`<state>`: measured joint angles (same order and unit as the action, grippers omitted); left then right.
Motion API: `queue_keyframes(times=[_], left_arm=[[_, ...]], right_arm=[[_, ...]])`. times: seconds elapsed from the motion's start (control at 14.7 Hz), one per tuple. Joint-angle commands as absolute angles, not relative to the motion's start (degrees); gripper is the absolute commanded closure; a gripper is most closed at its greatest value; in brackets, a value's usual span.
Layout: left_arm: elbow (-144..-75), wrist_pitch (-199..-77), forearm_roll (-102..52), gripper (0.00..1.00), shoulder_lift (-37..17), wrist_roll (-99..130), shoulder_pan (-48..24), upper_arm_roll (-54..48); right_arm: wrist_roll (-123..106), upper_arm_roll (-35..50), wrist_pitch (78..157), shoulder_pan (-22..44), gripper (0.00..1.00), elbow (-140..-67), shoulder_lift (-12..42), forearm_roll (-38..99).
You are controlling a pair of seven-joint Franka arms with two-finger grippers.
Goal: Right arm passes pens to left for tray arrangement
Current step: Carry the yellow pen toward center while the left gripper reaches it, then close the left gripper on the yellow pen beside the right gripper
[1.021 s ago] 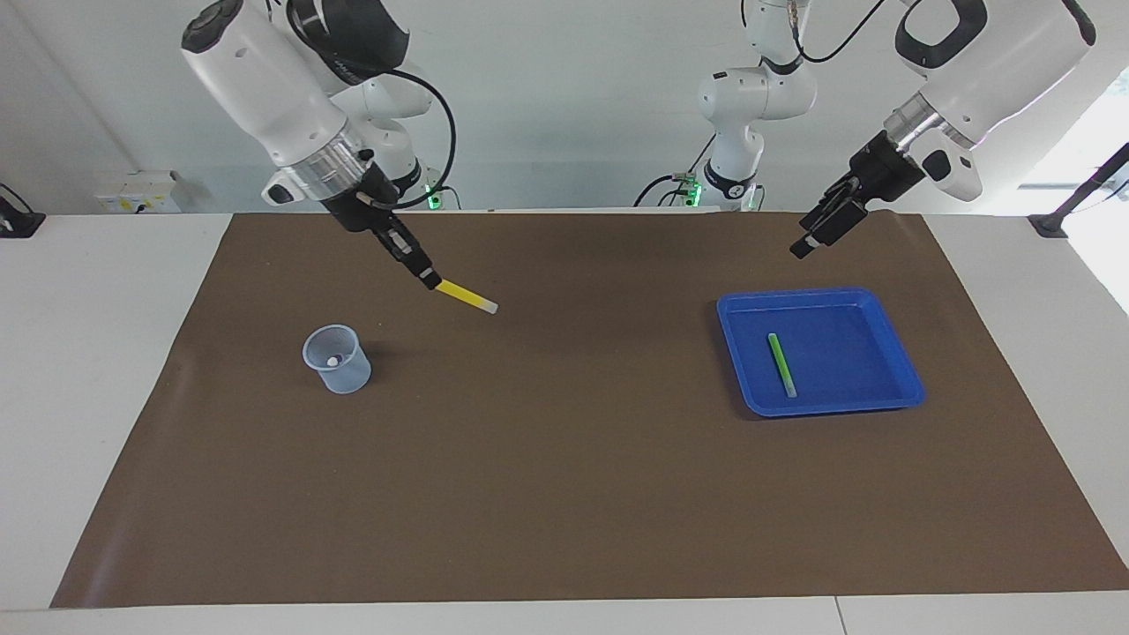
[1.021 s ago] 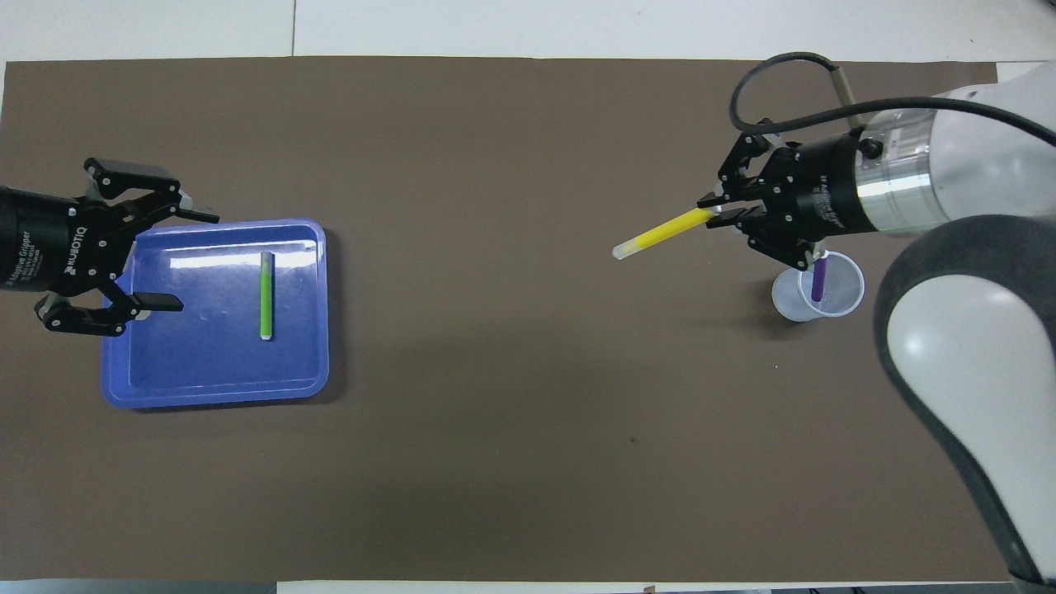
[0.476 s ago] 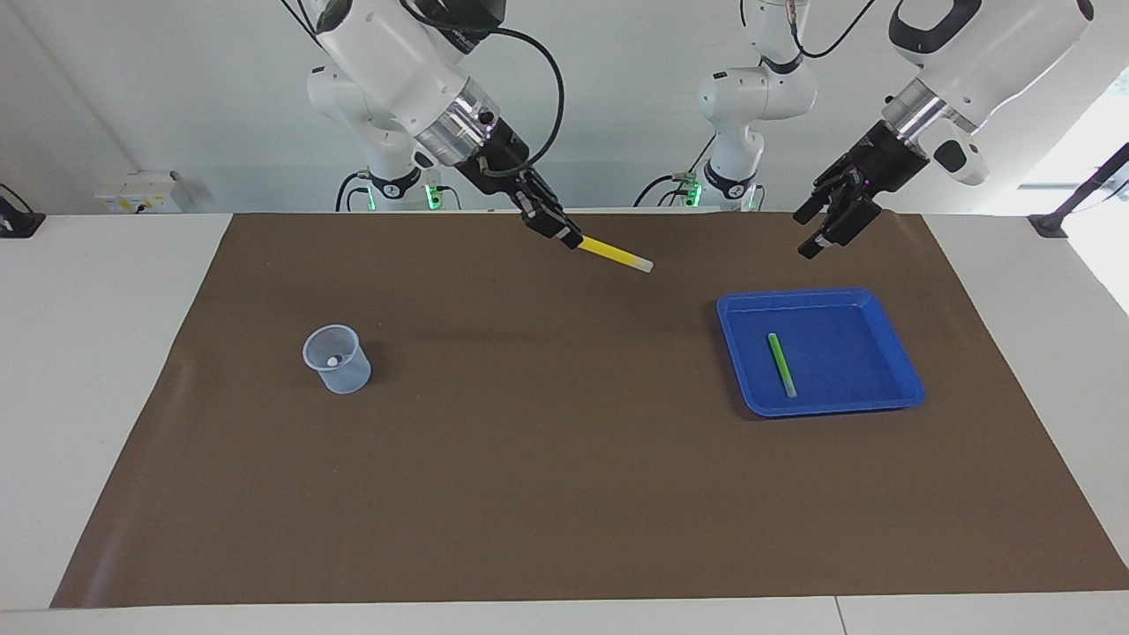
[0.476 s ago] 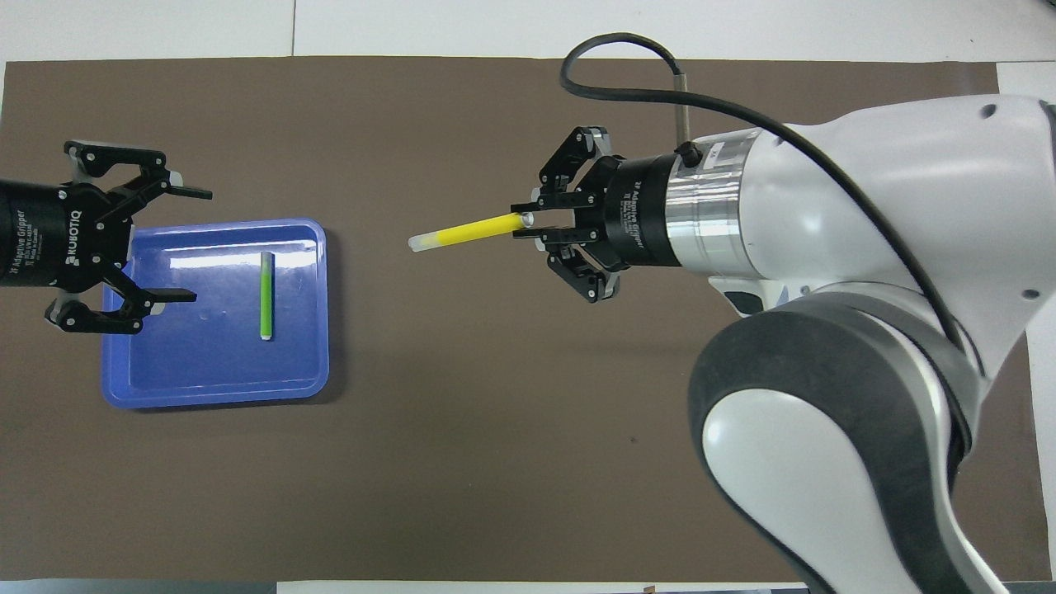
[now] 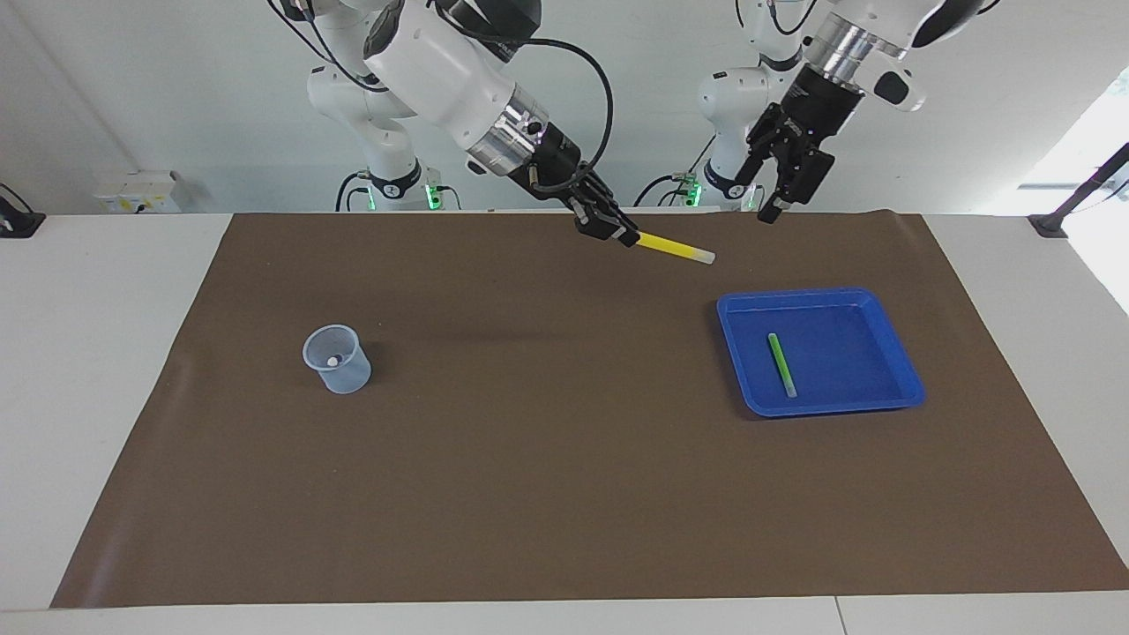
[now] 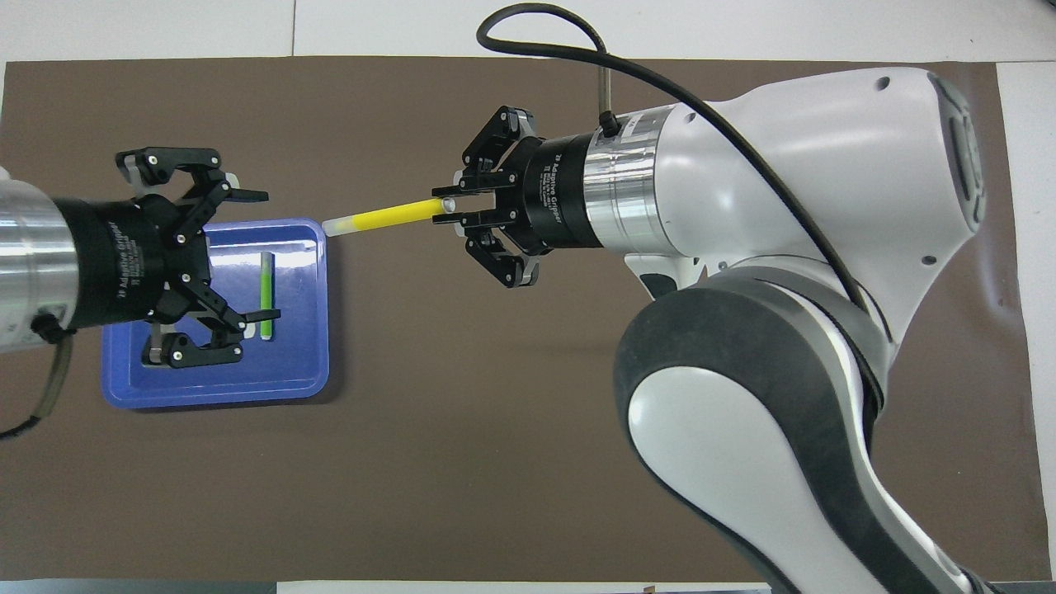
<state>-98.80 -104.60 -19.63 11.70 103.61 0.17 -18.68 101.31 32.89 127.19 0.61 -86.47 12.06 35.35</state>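
Pen (image 5: 672,248) (yellow, light, stiff, slick) is pinched at one end by right jaws (image 5: 628,238), over the table near the tray (image 5: 900,348). Left jaws (image 5: 773,212) gape empty; I'd grasp mid-barrel.

From above, the right arm (image 6: 784,272) hides the cup (image 5: 336,357); in the cup, only a small whitish tip of something shows.

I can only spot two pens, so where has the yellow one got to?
The yellow pen is in the air, clamped in the right gripper over the brown mat, its whitish end pointing toward the blue tray and the open left gripper.
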Motion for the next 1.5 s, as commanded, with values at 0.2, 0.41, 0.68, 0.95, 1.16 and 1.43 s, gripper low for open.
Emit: queue_keyframes(times=[0.2,0.41,0.68,0.95,1.16,1.43], left_arm=[[-99.1,-109.5,-14.9,0.00,10.8,117.3,-0.7,-22.9],[-99.7,-110.8,-13.8,0.00,10.1,121.8,-1.6,-22.9],[-100.7,-113.8,-13.1,0.00,8.8,121.8,-1.6,-23.0],[-101.0,-113.8,-13.1,0.11,8.8,121.7,-1.5,-23.0],[-100.5,-113.3,-13.0,0.15,8.8,121.7,-1.4,-22.9],[-100.5,-112.4,-13.0,0.23,9.1,121.3,-1.1,-22.9]], right_arm=[[103.5,35.2,128.6,0.9,1.00,-84.9,13.2,36.5],[103.6,35.6,128.2,1.0,1.00,-85.1,13.1,36.2],[103.6,36.0,128.4,1.1,1.00,-85.7,12.8,36.1],[103.5,36.0,128.6,1.8,1.00,-86.6,12.7,35.9],[103.5,36.0,128.7,1.8,1.00,-86.6,12.6,35.4],[103.5,36.0,128.8,1.9,1.00,-86.6,12.4,35.4]])
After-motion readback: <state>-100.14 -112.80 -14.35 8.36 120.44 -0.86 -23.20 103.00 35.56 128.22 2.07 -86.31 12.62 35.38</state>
